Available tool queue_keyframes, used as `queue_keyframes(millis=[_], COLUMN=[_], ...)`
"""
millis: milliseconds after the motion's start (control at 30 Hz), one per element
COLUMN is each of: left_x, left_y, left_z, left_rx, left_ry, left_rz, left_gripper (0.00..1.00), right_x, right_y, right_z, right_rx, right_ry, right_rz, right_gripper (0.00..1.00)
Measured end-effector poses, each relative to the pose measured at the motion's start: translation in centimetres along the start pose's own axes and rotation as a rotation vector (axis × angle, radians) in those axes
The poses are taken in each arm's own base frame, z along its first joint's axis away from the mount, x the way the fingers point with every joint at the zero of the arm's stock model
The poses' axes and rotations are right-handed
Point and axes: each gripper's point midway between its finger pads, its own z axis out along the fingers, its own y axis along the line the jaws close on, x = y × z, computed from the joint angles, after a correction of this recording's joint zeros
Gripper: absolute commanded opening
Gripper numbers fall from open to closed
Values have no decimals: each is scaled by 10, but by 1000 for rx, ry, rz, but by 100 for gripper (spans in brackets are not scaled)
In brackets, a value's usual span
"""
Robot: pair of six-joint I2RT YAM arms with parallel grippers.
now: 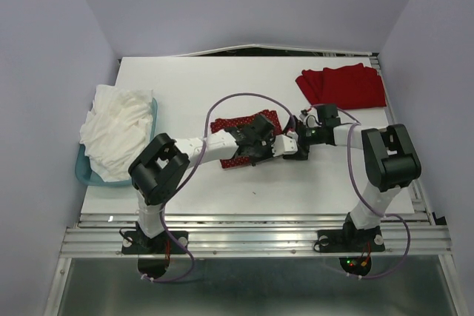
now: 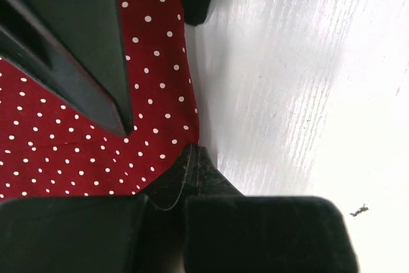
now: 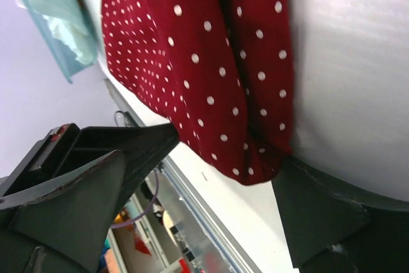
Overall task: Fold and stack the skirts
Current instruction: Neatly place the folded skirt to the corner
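At the middle of the counter, the polka-dot skirt lies under both wrists. The left hand is pinched shut on its edge, seemingly with only a nip of cloth. The right hand stands wide, straddling a nearby corner. For a clean fold, the right should close on that corner before either lifts, then both carry the edge across level. The plain red skirt lies folded at the far right corner, well apart. A tray of white cloth sits at the left, out of the way. The crowded wrists are the likelier snag.
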Motion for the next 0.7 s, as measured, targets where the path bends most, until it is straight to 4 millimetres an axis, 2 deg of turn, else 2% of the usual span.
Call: queue_keyframes(millis=[133, 333, 700], left_x=[-5, -9, -11], left_y=[12, 34, 30], left_z=[-7, -16, -19], left_rx=[13, 3, 44], left_ry=[-28, -64, -76], left_rz=[-50, -107, -136], left_gripper=[0, 0, 0], right_x=[-9, -11, -14], right_y=[6, 9, 18], right_z=[6, 10, 22], right_rx=[-49, -95, -121], right_ry=[-26, -73, -106], right_rz=[17, 14, 57], right_gripper=[99, 99, 100])
